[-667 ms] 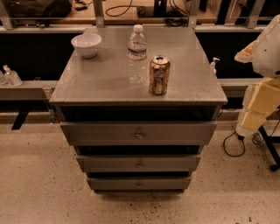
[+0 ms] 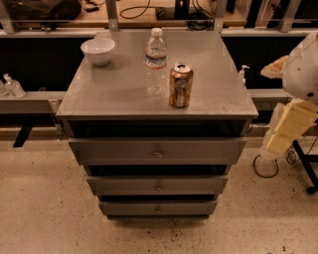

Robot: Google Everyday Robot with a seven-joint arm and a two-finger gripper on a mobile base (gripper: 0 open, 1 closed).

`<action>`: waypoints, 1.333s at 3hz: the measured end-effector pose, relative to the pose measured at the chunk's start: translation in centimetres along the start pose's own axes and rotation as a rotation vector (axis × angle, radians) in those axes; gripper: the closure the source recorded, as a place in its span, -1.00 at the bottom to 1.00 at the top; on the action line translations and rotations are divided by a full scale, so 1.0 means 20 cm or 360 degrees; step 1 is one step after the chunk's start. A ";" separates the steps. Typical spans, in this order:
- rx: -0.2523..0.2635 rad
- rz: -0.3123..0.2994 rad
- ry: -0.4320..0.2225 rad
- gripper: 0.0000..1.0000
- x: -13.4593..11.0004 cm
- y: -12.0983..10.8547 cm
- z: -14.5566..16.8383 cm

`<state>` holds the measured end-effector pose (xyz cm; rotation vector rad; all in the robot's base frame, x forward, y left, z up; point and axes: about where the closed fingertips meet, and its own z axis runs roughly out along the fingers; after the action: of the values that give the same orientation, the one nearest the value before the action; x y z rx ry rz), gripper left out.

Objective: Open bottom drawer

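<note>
We see speckled pale floor (image 2: 39,208), grey cabinet (image 2: 119,94) mid-room, wooden bench (image 2: 99,20) with cables (image 2: 135,11) behind; gripper (image 2: 278,139) hangs right of cabinet.

The bottom drawer (image 2: 158,208) is plain grey with a small brass knob, as are the two drawer fronts above it. The cabinet top (image 2: 119,94) is grey. On it are a white bowl (image 2: 98,50), a clear water bottle (image 2: 156,62) (white cap, pale label) and a bronze-gold can (image 2: 180,85). The gripper (image 2: 273,144), at the right beside the cabinet, is cream-yellow. The floor (image 2: 39,208) is beige with dark speckles.
</note>
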<state>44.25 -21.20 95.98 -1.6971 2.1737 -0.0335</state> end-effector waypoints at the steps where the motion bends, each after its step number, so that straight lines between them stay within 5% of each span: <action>1: -0.0014 -0.0089 -0.0327 -1.00 -0.07 0.25 0.23; 2: -0.0004 -0.0072 -0.0353 -1.00 -0.05 0.27 0.25; 3: -0.0094 -0.0059 -0.0441 -1.00 -0.03 0.27 0.38; 4: -0.0207 -0.0037 -0.0774 -1.00 -0.05 0.36 0.67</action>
<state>41.98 -15.45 82.00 -1.5917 1.8220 0.4740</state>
